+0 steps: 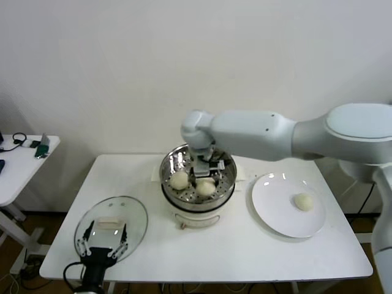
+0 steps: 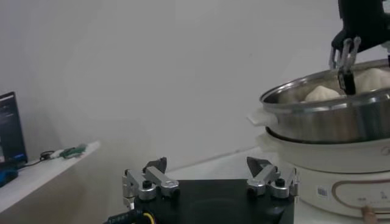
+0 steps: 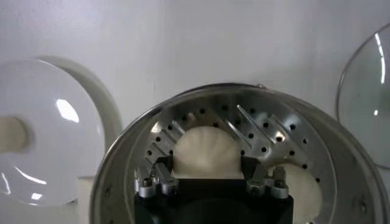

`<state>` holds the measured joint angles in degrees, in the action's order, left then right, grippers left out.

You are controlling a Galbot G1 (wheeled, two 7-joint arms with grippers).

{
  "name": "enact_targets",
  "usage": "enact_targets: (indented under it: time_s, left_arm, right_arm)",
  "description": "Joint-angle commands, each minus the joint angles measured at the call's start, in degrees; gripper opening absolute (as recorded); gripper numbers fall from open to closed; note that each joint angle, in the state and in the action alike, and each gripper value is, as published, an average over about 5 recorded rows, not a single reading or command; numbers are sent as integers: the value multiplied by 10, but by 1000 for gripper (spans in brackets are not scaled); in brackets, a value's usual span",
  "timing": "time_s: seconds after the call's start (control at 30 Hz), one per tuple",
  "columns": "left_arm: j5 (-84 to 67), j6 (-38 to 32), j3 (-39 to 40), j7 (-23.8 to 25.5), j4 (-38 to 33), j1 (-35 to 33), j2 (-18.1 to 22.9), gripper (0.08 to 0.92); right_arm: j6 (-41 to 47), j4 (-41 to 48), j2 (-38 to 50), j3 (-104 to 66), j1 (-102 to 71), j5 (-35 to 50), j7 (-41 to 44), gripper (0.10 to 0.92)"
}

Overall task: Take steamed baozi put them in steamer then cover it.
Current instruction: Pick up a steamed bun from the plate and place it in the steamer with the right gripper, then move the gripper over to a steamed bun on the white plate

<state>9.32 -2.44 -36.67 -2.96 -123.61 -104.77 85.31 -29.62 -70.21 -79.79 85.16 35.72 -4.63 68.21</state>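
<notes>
The steamer (image 1: 226,177) stands mid-table on its white pot base. My right gripper (image 1: 206,170) reaches down into it and is shut on a baozi (image 3: 205,151), with a finger against each side, low over the perforated bottom. Another baozi (image 1: 179,180) lies in the basket beside it and also shows in the right wrist view (image 3: 304,182). One baozi (image 1: 303,201) lies on the white plate (image 1: 275,214) to the right. The cover (image 1: 131,214) lies flat at the front left of the table. My left gripper (image 1: 102,242) hangs open and empty over the cover's near edge.
A small side table (image 1: 18,165) with cables and small items stands at the far left. The wall is close behind the steamer. From the left wrist view the steamer (image 2: 329,115) rises to one side, with the right gripper (image 2: 345,70) in it.
</notes>
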Motion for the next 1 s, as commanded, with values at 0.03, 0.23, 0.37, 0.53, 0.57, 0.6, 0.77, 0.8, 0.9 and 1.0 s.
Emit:
enact_targets:
  time_s: [0.03, 0.23, 0.37, 0.53, 0.57, 0.6, 0.77, 0.8, 0.9, 1.0]
  left_arm:
    - [-2, 0, 0, 0, 6, 1, -2, 823]
    - [-2, -1, 0, 0, 8, 1, -3, 823]
    - [-2, -2, -1, 0, 9, 1, -4, 823]
    - [-2, -2, -1, 0, 10, 0, -3, 823]
    - [-2, -3, -1, 0, 10, 0, -3, 823]
    - [-2, -3, -1, 0, 10, 0, -3, 823]
    - [-1, -3, 0, 0, 10, 1, -4, 823]
    - [-1, -3, 1, 0, 9, 1, -4, 823]
    - [0, -3, 1, 0, 8, 1, -5, 823]
    - [0, -3, 2, 0, 6, 1, -6, 823]
  right_arm:
    - [-7, -4, -24, 7, -24, -14, -2, 714]
    - [-2, -1, -20, 7, -23, -13, -3, 722]
    - [5, -3, -16, 2, -21, -12, 1, 743]
    - [4, -2, -8, -6, -15, -14, 8, 812]
    - [4, -2, -5, -9, -13, -15, 8, 818]
    - [3, -2, -3, -12, -11, -15, 8, 819]
    - [4, -2, 22, -36, 7, -15, 8, 823]
    - [7, -2, 31, -42, 10, -15, 7, 823]
    - [27, 5, 67, -59, 21, -10, 5, 823]
    - [73, 14, 119, -61, 35, 19, -3, 823]
